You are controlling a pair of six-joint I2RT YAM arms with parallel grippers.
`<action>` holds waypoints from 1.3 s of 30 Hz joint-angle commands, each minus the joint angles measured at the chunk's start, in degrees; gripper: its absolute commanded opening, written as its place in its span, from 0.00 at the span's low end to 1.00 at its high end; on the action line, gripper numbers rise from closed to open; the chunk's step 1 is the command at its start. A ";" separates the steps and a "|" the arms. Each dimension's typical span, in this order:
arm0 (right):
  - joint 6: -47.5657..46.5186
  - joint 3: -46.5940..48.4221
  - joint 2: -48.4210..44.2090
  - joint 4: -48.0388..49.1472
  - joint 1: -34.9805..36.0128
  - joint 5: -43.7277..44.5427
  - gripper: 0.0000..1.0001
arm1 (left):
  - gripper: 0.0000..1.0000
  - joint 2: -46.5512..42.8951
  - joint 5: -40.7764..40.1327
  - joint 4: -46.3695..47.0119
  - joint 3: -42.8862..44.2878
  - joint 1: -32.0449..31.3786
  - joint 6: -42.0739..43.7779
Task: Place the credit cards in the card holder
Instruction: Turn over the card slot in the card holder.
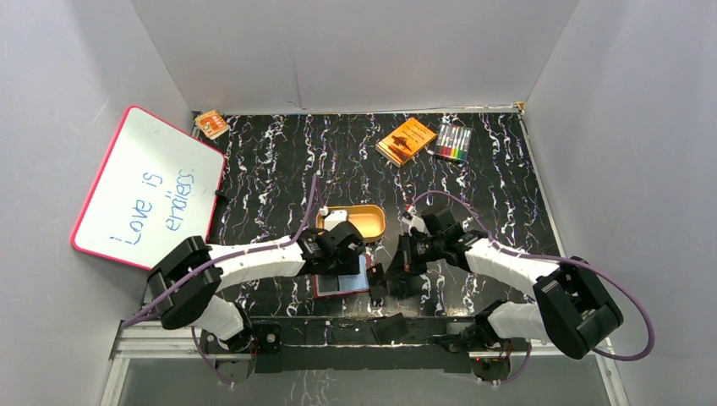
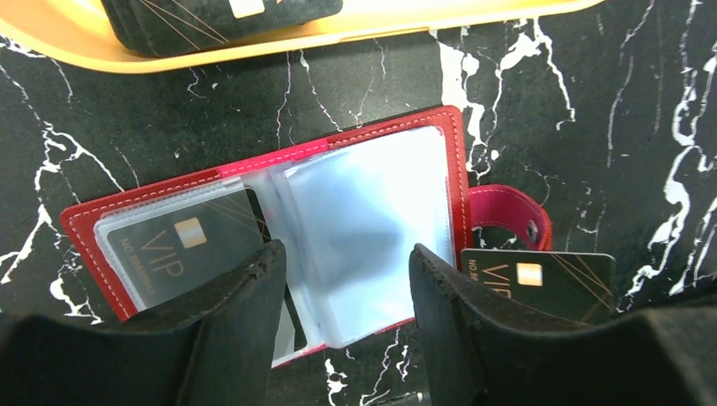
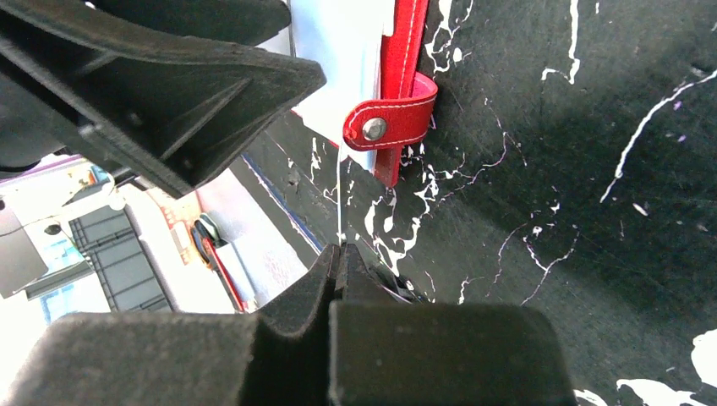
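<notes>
Close view from the left wrist: the left gripper (image 2: 347, 258) hangs low with its two padded fingers spread apart and nothing between them, directly over the card holder (image 2: 372, 194), a red folding wallet lying open and flat on the black marbled table (image 2: 592, 101). Under the left finger, one credit card (image 2: 182, 249), dark with gold lettering, sits inside the wallet's left clear pocket. The pale sleeves in the middle, below the gap between the fingers, look empty. Just beside the wallet's right edge, touching its snap strap (image 2: 511, 211), is a second credit card (image 2: 541, 279); the right gripper (image 3: 341, 252) is pressed together and appears to pinch it by one edge, the card showing from that wrist only as a thin pale line. Beyond the wallet, a tan tray (image 2: 76, 49) holds more dark cards (image 2: 211, 17). The step in hand seems to be sliding the pinched card into an empty sleeve. To do it well, the left fingers should press the wallet flat near the sleeve mouth without covering it, while the right arm brings the card in level with the opening, leading with a corner and pushing gently so the plastic does not buckle.
</notes>
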 commanded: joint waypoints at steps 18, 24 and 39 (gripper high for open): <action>-0.96 2.37 -15.81 -12.93 1.07 12.93 0.00 | 0.64 5.89 -0.82 -4.08 6.29 -2.15 8.44; -0.74 2.92 -17.09 -13.63 1.08 13.14 0.00 | 0.52 9.57 -2.10 -5.76 6.07 -2.47 8.44; -2.39 5.63 -9.59 -8.42 4.21 5.52 0.00 | 0.00 4.94 -4.94 -5.65 1.74 -2.48 5.43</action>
